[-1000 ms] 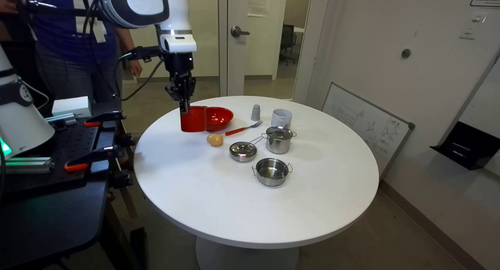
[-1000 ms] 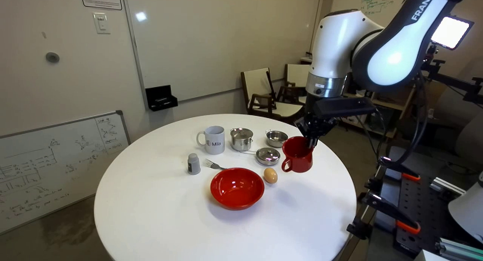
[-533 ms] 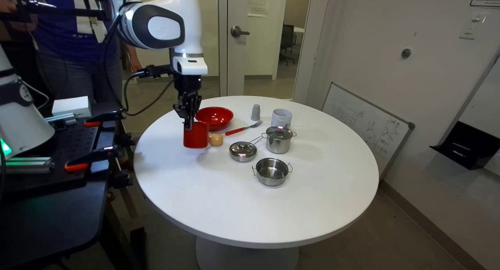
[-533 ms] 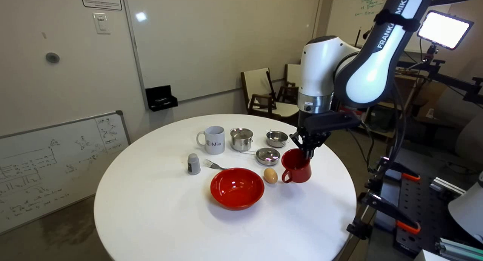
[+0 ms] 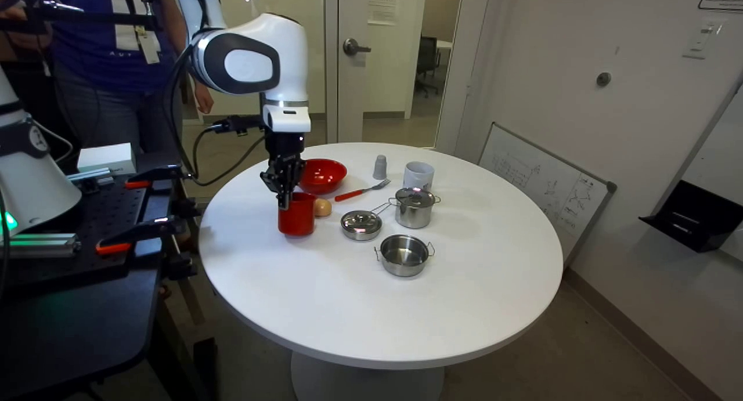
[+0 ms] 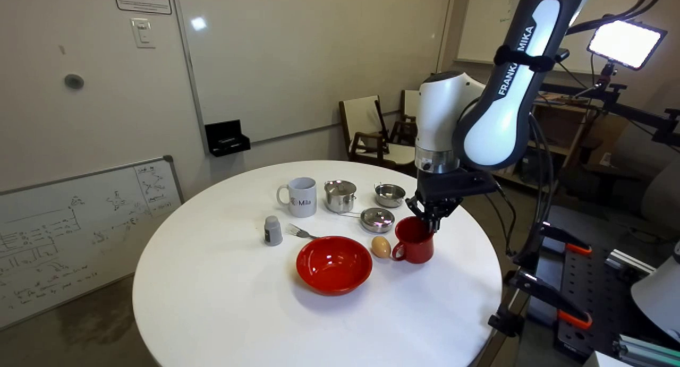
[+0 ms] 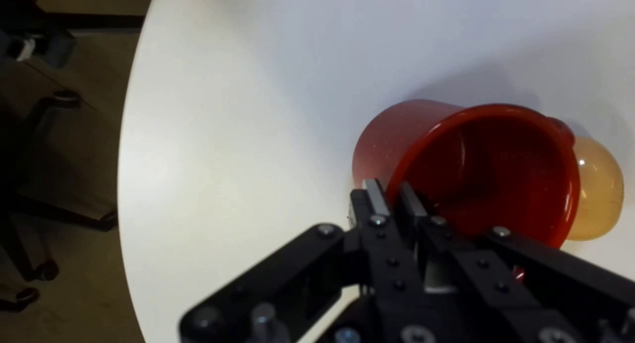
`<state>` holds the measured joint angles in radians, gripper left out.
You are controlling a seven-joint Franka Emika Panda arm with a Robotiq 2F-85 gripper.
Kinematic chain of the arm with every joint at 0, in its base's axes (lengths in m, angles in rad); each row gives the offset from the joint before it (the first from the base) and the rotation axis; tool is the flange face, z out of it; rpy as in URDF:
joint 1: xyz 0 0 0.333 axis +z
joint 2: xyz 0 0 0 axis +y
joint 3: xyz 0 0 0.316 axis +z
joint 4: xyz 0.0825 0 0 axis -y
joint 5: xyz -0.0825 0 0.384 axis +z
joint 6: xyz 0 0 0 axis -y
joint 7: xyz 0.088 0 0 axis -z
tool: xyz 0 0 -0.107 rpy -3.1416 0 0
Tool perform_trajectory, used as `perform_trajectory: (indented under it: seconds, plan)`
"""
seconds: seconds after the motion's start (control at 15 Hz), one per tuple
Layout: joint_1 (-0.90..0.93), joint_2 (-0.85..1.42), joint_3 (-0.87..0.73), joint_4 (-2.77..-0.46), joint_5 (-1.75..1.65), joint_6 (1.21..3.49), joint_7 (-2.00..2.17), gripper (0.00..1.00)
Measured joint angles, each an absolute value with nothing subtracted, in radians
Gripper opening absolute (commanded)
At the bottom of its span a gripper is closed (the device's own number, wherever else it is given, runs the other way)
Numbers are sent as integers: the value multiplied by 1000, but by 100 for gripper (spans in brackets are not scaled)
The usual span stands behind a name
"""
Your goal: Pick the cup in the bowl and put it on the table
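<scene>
Wrist view: gripper [image 7: 394,196] nearly closed, pinching red mug [image 7: 496,169] rim, 1 finger inside, likely for upright placement on round white table [image 7: 223,159].

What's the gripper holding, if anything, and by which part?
The red cup, by the rim roughly opposite its handle; the gripper pinches the cup's wall, one finger inside, one outside.

Egg [image 7: 599,190] partly behind the cup [image 7: 483,167]

Arm [image 6: 491,136] bent, wrist [image 5: 288,119] nearly vertical, jaws pointing down, pinched close together.
</scene>
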<state>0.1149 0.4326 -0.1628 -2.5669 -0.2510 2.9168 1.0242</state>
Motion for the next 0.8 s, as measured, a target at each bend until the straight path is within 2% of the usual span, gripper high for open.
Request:
perform_trajectory:
  seconds: [0.07,0.13,0.2,0.33,0.8]
  plan:
    - [130,437,-175,-2565,-235,2918,1024,2]
    - [143,441,-186,-2563,-220,2918,1023,33]
    - [156,445,-197,-2562,-208,2918,1023,36]
    - [178,450,-216,-2562,-186,2918,1023,48]
    - [255,464,-292,-2562,-161,2911,1025,98]
